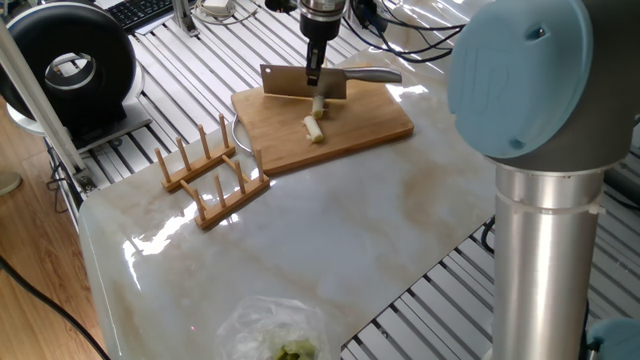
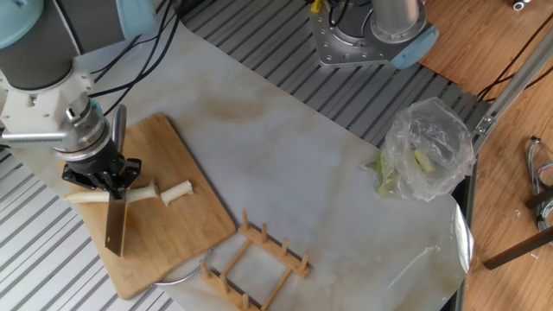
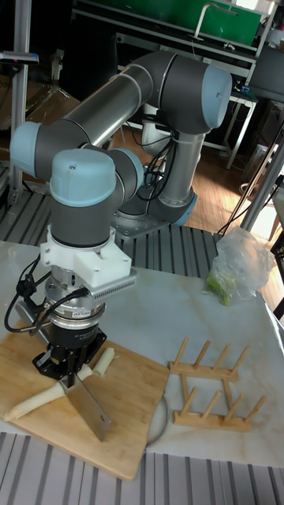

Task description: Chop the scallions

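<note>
A broad steel cleaver is clamped in the black 2-finger gripper above the pale cream scallions; a straight, square descent is judged best.

Marble-look tabletop sat on a ribbed metal bench, glare streaked across it. Wood floor lay at lower left of one fixed view, with a black round device and keyboard at upper left. In the tall view, dark shelving stood behind, green panel at top.
</note>
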Tool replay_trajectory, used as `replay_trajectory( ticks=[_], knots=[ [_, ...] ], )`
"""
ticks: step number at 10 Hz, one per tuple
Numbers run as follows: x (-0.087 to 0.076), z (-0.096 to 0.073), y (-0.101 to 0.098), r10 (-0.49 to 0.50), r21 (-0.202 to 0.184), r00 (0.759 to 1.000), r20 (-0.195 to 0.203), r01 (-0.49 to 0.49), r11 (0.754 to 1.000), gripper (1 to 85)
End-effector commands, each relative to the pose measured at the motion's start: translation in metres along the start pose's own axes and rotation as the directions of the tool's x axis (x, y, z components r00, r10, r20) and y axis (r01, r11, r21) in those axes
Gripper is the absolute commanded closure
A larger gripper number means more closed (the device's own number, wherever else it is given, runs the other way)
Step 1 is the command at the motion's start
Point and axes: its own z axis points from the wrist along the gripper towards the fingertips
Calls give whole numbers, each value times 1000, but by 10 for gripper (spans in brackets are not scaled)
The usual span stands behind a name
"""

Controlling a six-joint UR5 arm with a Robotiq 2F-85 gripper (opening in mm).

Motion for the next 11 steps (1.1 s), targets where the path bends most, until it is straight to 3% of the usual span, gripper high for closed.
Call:
replay_trajectory(
  ticks=[1, 8, 11],
  knots=[
    [-2, -3, 1, 5, -9, 1000, 17, -5, 1000, 843],
    [-10, -3, 8, -2, -40, 998, 64, 5, 999, 843],
    [-6, 2, 7, -12, -46, 997, 70, 15, 999, 843]
  ],
)
